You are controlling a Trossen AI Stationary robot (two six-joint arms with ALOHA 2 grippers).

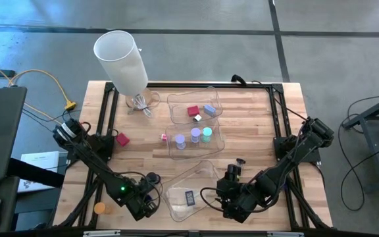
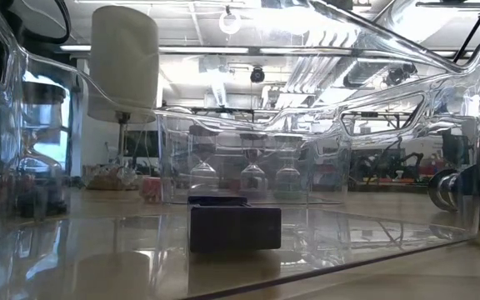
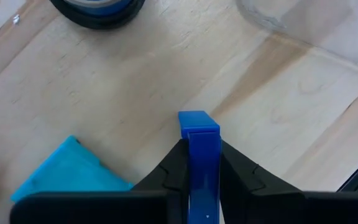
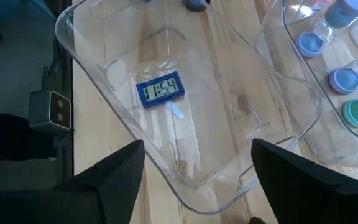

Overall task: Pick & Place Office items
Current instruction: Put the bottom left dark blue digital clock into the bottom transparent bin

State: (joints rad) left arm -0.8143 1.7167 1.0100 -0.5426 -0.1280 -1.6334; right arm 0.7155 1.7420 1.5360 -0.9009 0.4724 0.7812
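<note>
Clamping my left gripper (image 3: pixel 201 180) at the table's near left, I had both fingers (image 3: pixel 169 174) closed on a flat blue piece (image 3: pixel 199 149), which stood upright between them with its top edge clear of the tips; beside it on the wooden table (image 3: pixel 278 124) lay a flat teal rectangle (image 3: pixel 73 171), and farther off sat a black ring with blue inside (image 3: pixel 98 6); my right gripper (image 4: pixel 194 180) hung over the nearest clear tray (image 4: pixel 278 99) with its fingers (image 4: pixel 114 180) spread wide and holding nothing; inside that tray lay 1 small blue clock with a digital display (image 4: pixel 160 90), flat on the tray floor; from above, the middle tray (image 1: pixel 219 135) held 3 short cylinders, 2 lilac (image 1: pixel 179 139) and 1 teal (image 1: pixel 206 133); the far tray (image 1: pixel 176 102) held a red block (image 1: pixel 193 111) and a blue block (image 1: pixel 209 110); a pink piece (image 1: pixel 164 137) lay just outside the middle tray, another red block (image 1: pixel 122 139) sat on the table's left side, and an orange cylinder (image 1: pixel 99 208) lay near the front left corner; the white lamp shade (image 1: pixel 120 59) stood at the far left.
</note>
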